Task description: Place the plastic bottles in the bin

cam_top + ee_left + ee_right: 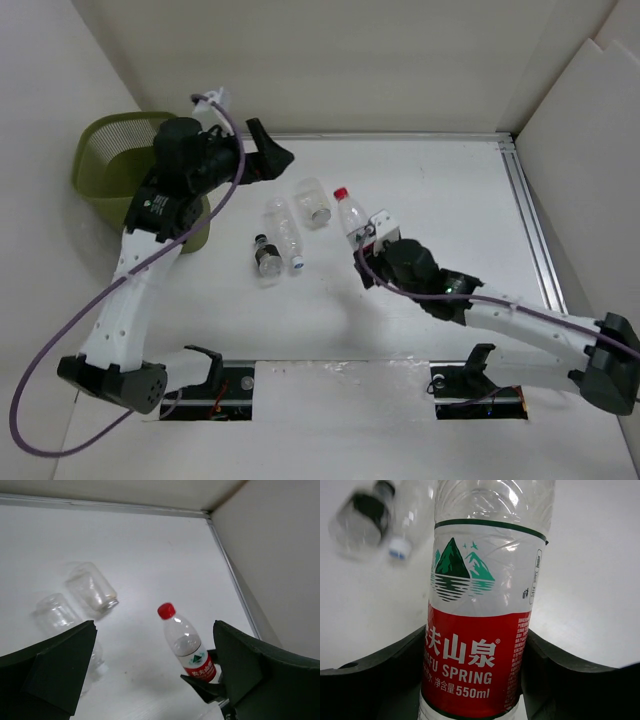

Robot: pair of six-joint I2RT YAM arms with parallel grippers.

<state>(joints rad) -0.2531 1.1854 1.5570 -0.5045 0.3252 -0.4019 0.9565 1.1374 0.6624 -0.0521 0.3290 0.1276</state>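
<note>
A clear plastic bottle with a red cap and red label (352, 220) (480, 605) is held above the white table. My right gripper (372, 243) (475, 680) is shut on its labelled lower body, a dark finger pressed against each side. Three more clear bottles lie just to its left: one without a cap (314, 202) (92, 587), one with a white cap (285, 232) and one with a dark cap (266, 255) (362, 515). The olive-green bin (105, 150) stands at the far left. My left gripper (268, 152) (155, 670) hangs open beside the bin with nothing between its fingers.
A metal rail (530, 230) runs along the table's right side, and white walls close off the back and both sides. The left arm (130, 280) rises along the bin's near side. The right arm (520, 325) stretches in from the lower right.
</note>
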